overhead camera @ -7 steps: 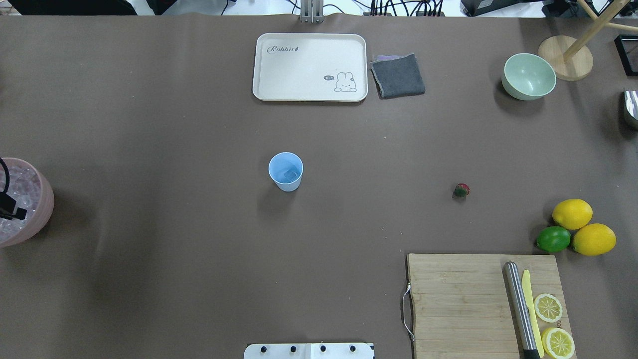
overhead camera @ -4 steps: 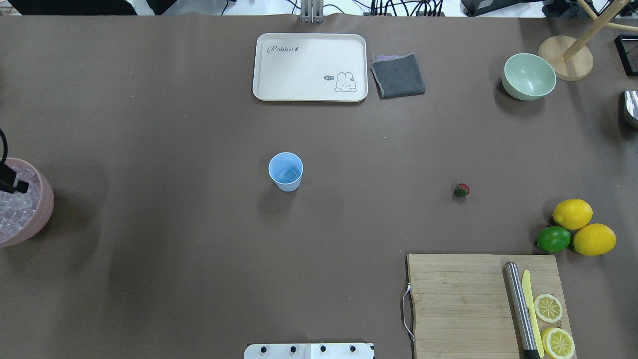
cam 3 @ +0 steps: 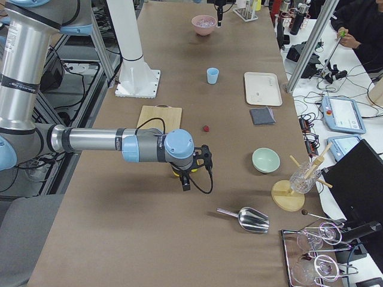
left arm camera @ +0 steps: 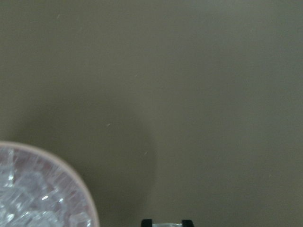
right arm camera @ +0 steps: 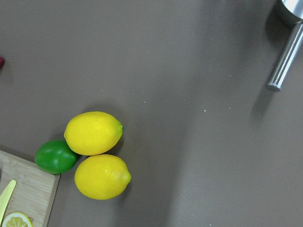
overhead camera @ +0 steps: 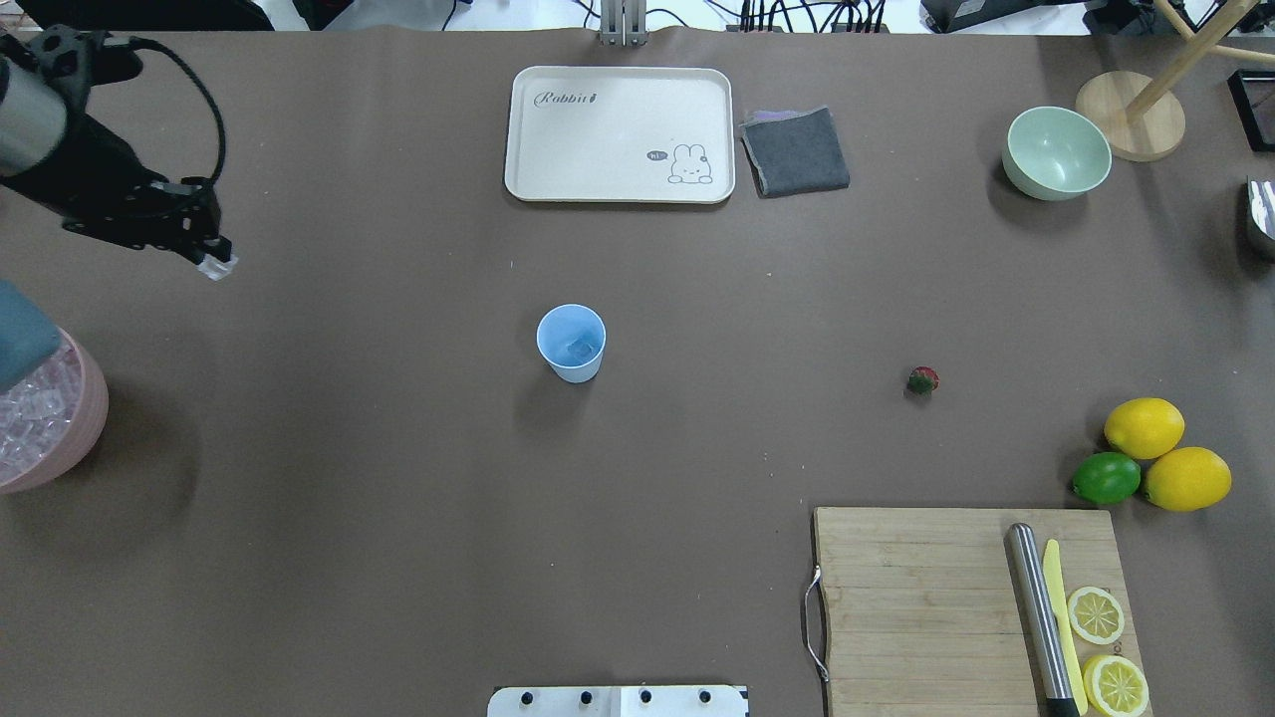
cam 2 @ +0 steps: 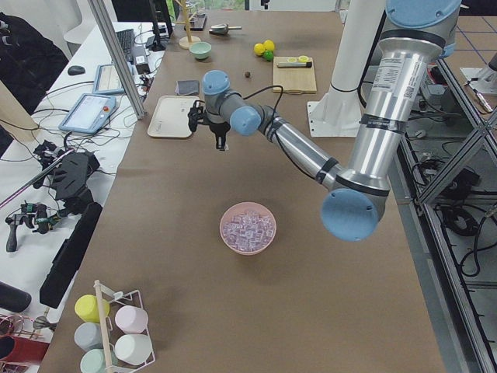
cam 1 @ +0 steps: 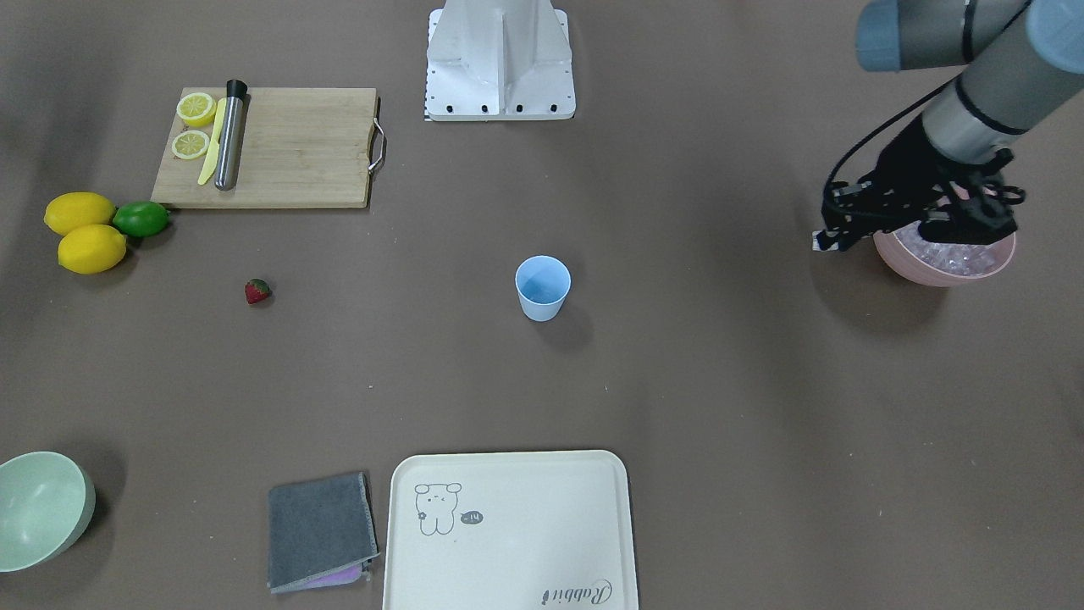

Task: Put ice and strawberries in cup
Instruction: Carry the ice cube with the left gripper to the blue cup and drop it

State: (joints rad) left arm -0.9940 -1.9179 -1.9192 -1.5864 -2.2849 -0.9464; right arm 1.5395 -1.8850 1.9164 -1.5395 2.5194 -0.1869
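Inside left pincer [overhead camera: 212, 261], one ice cube [overhead camera: 218, 267]

Table layout from the robot's side, with the cup at the centre

The cup [overhead camera: 571, 344] stands mid-table with an ice cube [overhead camera: 580, 350] in it. Straight beyond it lies the tray [overhead camera: 598, 139], with a folded cloth [overhead camera: 795, 151] just beside the tray's right edge and an empty bowl [overhead camera: 1057, 152] further right. The strawberry [overhead camera: 922, 379] lies well to the cup's right; past it, two lemons [overhead camera: 1144, 427] and a lime [overhead camera: 1106, 478] touch in a cluster. Nearer the robot, the cutting board [overhead camera: 916, 597] carries a rod [overhead camera: 1039, 617], a knife [overhead camera: 1064, 622] and lemon slices [overhead camera: 1095, 614] along its right side. At the far left sits the ice bowl [overhead camera: 92, 418] with ice [overhead camera: 30, 418] in it. The left gripper [overhead camera: 211, 257] hangs above the table off that bowl's cup side — another ice cube between its fingers.
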